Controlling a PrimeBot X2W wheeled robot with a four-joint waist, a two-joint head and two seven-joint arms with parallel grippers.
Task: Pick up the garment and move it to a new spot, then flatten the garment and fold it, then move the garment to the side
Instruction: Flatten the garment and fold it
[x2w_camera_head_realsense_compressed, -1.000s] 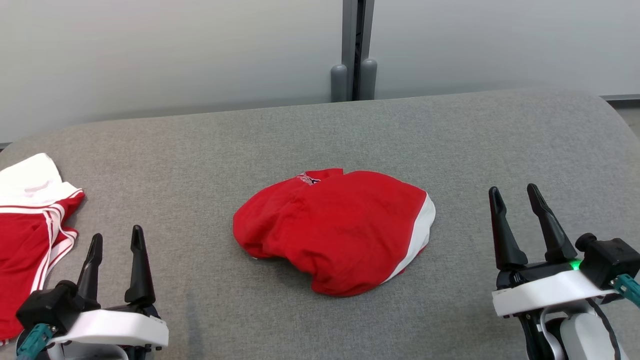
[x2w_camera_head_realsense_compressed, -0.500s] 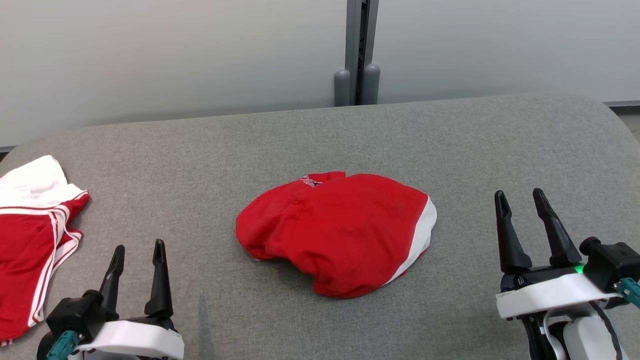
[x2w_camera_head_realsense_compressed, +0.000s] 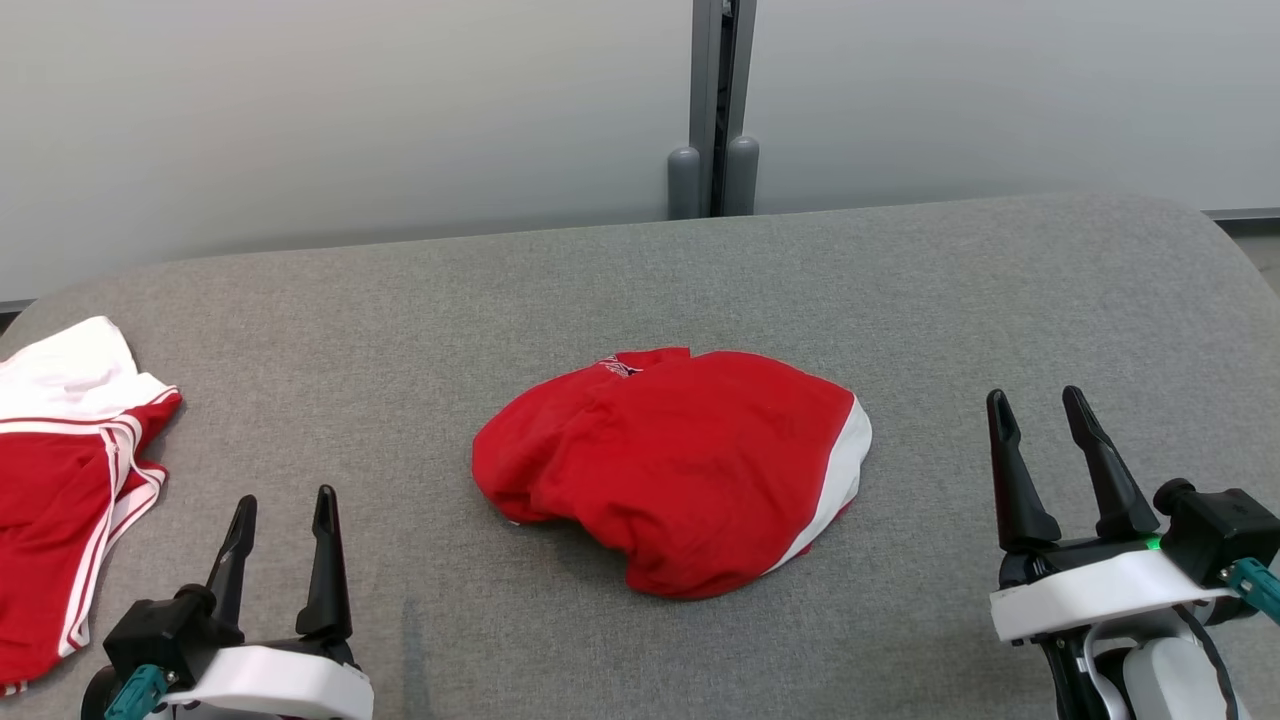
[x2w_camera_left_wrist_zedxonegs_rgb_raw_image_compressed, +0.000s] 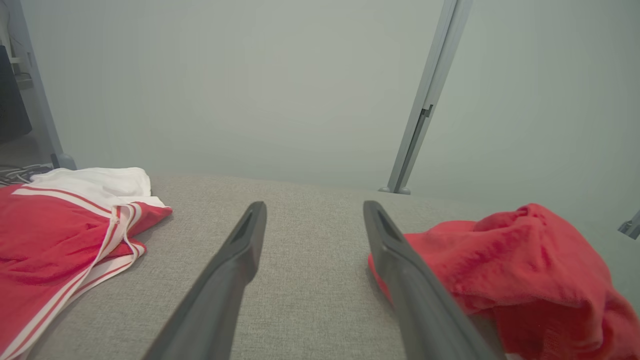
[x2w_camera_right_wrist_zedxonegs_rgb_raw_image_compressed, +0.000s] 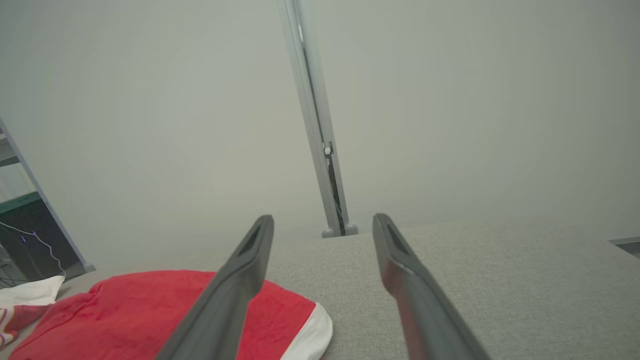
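The garment (x2w_camera_head_realsense_compressed: 670, 465) is a crumpled red heap with a white band along its right edge, lying in the middle of the grey padded surface (x2w_camera_head_realsense_compressed: 640, 270). My left gripper (x2w_camera_head_realsense_compressed: 285, 497) stands open near the front edge, to the garment's lower left and apart from it. My right gripper (x2w_camera_head_realsense_compressed: 1033, 395) stands open to the garment's right, also apart. In the left wrist view the garment (x2w_camera_left_wrist_zedxonegs_rgb_raw_image_compressed: 505, 270) lies just right of the open left gripper (x2w_camera_left_wrist_zedxonegs_rgb_raw_image_compressed: 314, 205). In the right wrist view the garment (x2w_camera_right_wrist_zedxonegs_rgb_raw_image_compressed: 150, 310) lies low left of the open right gripper (x2w_camera_right_wrist_zedxonegs_rgb_raw_image_compressed: 322, 217).
A second garment (x2w_camera_head_realsense_compressed: 60, 470), red with white stripes and a white part, lies at the surface's left edge, also seen in the left wrist view (x2w_camera_left_wrist_zedxonegs_rgb_raw_image_compressed: 60, 235). A pale wall with a grey post (x2w_camera_head_realsense_compressed: 712, 110) stands behind the surface's far edge.
My left gripper has drawn back toward me and shifted a little to the right. The head camera has tilted slightly. The garment and the right gripper have stayed put.
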